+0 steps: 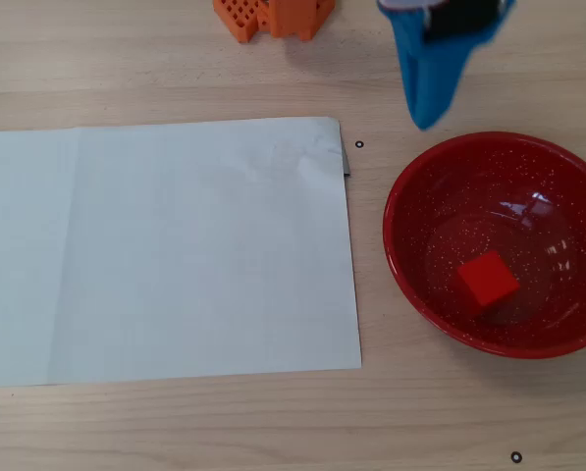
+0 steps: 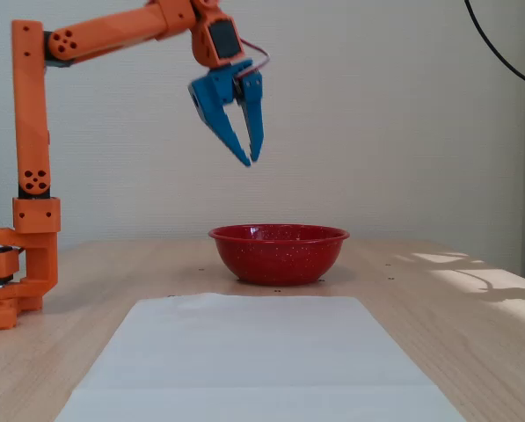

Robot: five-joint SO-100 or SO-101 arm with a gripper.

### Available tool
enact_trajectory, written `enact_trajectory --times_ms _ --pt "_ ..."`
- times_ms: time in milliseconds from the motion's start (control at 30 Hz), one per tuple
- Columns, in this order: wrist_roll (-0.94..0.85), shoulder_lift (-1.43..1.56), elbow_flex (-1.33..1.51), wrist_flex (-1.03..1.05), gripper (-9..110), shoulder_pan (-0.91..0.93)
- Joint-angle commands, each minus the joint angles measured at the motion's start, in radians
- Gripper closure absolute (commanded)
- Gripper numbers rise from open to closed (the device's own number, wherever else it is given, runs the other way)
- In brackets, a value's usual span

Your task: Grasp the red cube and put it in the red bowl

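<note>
The red cube (image 1: 487,280) lies inside the red bowl (image 1: 410,196), near its middle, in the overhead view. In the fixed view the bowl (image 2: 278,255) stands on the table and its wall hides the cube. My blue gripper (image 2: 251,158) hangs high above the bowl's left part, tips nearly together, holding nothing. In the overhead view the gripper (image 1: 425,118) shows just beyond the bowl's far rim.
A large white paper sheet (image 1: 165,250) lies on the wooden table left of the bowl in the overhead view. The orange arm base (image 2: 16,281) stands at the left in the fixed view and at the top edge in the overhead view (image 1: 273,18).
</note>
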Motion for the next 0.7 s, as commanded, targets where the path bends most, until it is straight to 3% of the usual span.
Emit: enact_trajectory --times_ms 0,233,667 --pt "0.034 0.196 -0.028 0.014 101 -0.040" --pt "0.029 0.492 0.278 -0.074 101 -0.137" --pt "0.038 0.999 1.077 -0.606 101 -0.285"
